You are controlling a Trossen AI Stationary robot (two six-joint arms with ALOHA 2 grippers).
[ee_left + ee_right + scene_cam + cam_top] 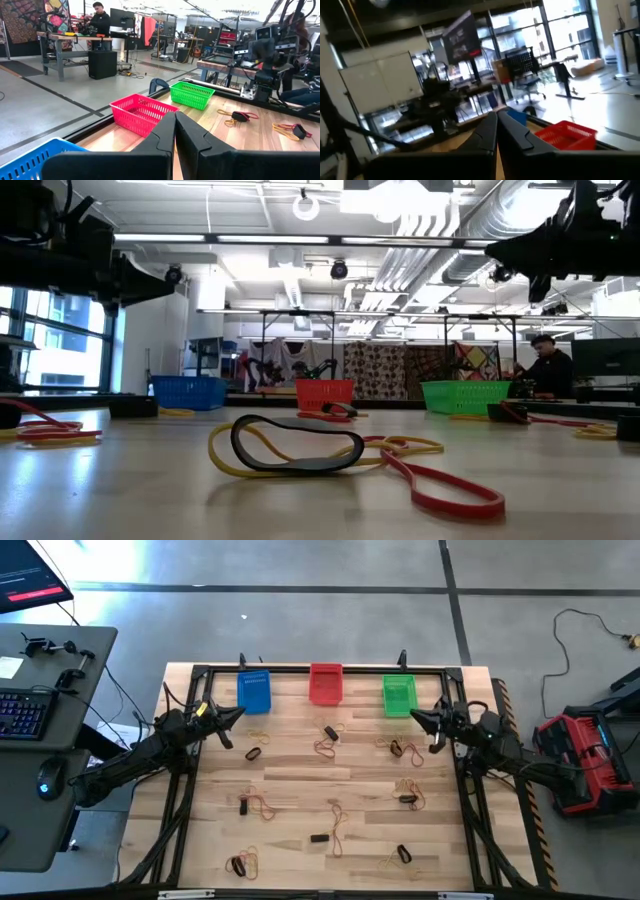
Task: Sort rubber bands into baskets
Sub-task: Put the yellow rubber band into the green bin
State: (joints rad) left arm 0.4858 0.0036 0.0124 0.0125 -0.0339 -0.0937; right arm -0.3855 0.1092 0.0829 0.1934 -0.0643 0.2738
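- Three rectangular plastic mesh baskets are sitting in a row along the far edge of the pale wood-plank table (300,775): the blue basket (254,692), the red basket (325,683) and the green basket (399,695).
- Thin rubber bands are lying scattered over the planks, well apart from the baskets: a flat, thick black band (296,445) is resting on a slim yellowish loop (225,452), with a red loop (440,488) curling just beside them.
- The left gripper (226,726) is hovering near the blue basket, its smooth dark fingers (165,131) pressed together and holding nothing.
- The right gripper (424,721) is hanging just beside the green basket, its fingers (488,131) likewise closed on nothing.
- More red, yellowish and black bands are dotting the table's middle and near side.
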